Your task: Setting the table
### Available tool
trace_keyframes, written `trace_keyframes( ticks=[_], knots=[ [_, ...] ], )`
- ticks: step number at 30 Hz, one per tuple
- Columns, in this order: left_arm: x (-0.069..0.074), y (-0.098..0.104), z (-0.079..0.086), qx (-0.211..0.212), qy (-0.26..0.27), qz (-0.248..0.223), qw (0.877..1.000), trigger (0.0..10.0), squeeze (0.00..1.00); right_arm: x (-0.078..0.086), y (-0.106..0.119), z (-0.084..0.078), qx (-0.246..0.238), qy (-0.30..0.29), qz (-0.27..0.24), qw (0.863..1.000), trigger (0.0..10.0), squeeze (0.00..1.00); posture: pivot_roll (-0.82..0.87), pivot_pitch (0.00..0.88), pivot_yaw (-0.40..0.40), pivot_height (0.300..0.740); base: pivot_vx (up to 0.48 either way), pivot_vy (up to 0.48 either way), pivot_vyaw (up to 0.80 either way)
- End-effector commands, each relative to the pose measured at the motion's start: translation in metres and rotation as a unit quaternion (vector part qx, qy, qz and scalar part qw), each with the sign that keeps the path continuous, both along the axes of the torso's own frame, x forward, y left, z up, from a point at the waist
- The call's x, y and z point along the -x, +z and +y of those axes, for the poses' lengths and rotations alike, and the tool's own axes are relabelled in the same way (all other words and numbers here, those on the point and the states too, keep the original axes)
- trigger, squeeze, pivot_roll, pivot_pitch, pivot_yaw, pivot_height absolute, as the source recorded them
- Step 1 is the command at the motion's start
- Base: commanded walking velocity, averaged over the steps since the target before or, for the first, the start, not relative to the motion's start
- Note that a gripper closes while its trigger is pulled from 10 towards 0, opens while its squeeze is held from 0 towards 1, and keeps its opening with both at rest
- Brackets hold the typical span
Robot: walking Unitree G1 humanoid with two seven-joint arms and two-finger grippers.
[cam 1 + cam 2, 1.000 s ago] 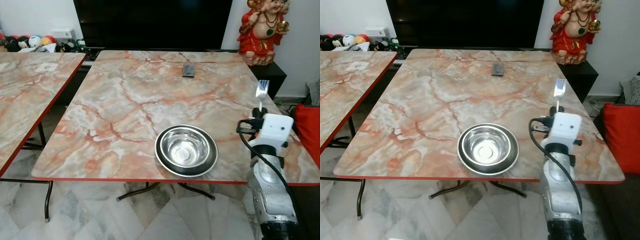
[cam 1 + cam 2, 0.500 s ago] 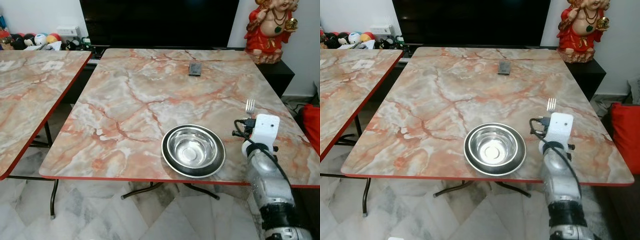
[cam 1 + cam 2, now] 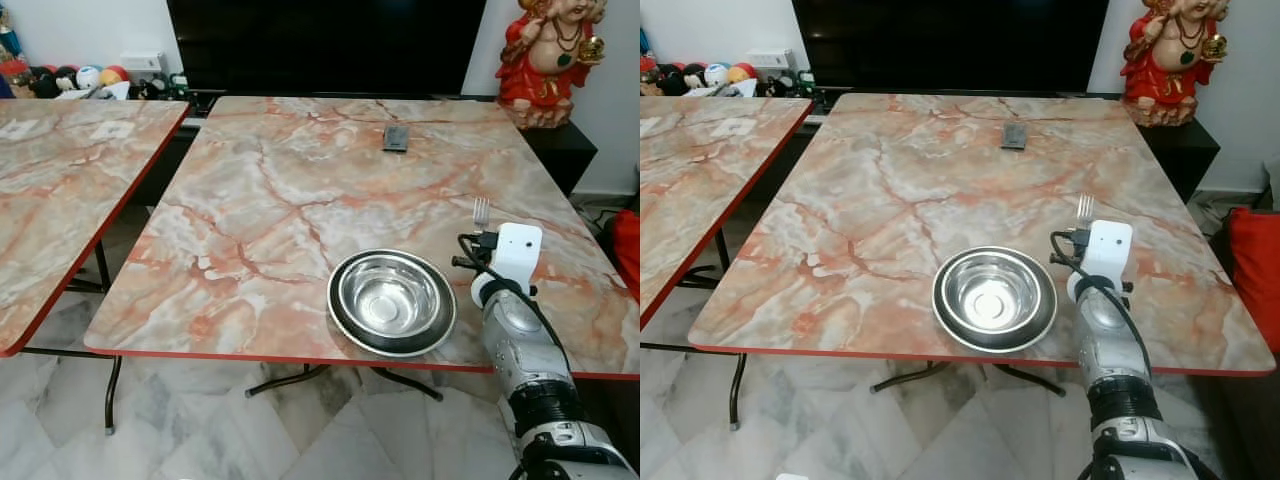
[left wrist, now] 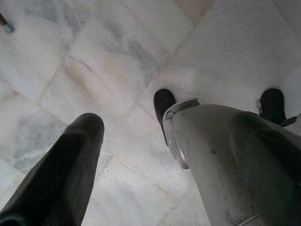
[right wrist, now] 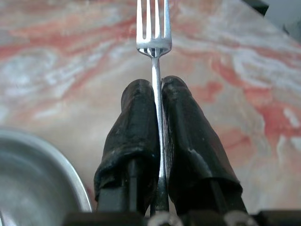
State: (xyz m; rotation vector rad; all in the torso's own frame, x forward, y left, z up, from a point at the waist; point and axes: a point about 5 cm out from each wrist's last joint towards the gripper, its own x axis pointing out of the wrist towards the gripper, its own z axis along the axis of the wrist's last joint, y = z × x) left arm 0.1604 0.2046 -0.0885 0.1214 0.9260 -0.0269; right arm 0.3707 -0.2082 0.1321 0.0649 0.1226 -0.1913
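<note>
- Between the two black fingers (image 5: 181, 127) of the right gripper (image 5: 157, 96) sits a fork (image 5: 154, 33), pinched by its handle with the fingers pressed together on it; the tines project beyond the fingertips.
- From the head views, the fork (image 3: 481, 211) stands above the near right part of the marble-patterned table (image 3: 300, 190), tines pointing away from the robot, just right of the bowl.
- The fork does not touch the table surface.
- The steel bowl (image 3: 391, 298) rests on a dark-rimmed plate (image 3: 345, 330) near the table's near edge; both are upright, and the bowl's inside shows only bare metal.
- The silver right arm (image 3: 525, 360) reaches up from the near right corner, a white camera block (image 3: 518, 255) at its wrist.
- The left gripper (image 4: 136, 141) hangs over a pale tiled floor (image 4: 94, 56), its fingers spread apart and holding nothing.
- A small dark flat object (image 3: 396, 138) lies at the far side of the table.
- A second table (image 3: 60, 190) of the same pattern stands to the left, apart from the first.
- A red and gold figurine (image 3: 548, 50) stands at the far right, beside a large dark screen (image 3: 330, 45).
</note>
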Motion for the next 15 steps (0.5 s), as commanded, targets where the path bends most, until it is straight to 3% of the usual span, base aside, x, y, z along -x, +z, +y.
trace_keyframes(
  ticks=[1, 7, 15],
  knots=[
    [0.009, -0.004, 0.003, -0.001, 0.0, 0.022, 1.0, 10.0, 0.0, 0.001, -0.004, -0.004, 0.002, -0.002, 0.007, 1.0, 10.0, 0.0, -0.03, 0.101, 0.029, 0.74, 0.0, 0.0, 0.0],
    [0.01, -0.004, 0.003, -0.003, -0.003, 0.021, 1.0, 10.0, 0.0, 0.002, -0.013, -0.011, 0.021, -0.005, 0.024, 0.999, 10.0, 0.0, -0.03, 0.101, 0.031, 0.74, 0.0, 0.0, 0.0],
    [0.01, -0.004, 0.005, -0.005, -0.003, 0.021, 1.0, 10.0, 0.0, 0.003, -0.021, -0.006, 0.018, 0.004, 0.027, 0.999, 10.0, 0.0, -0.02, 0.111, 0.035, 0.74, 0.0, 0.0, 0.0]
  ],
)
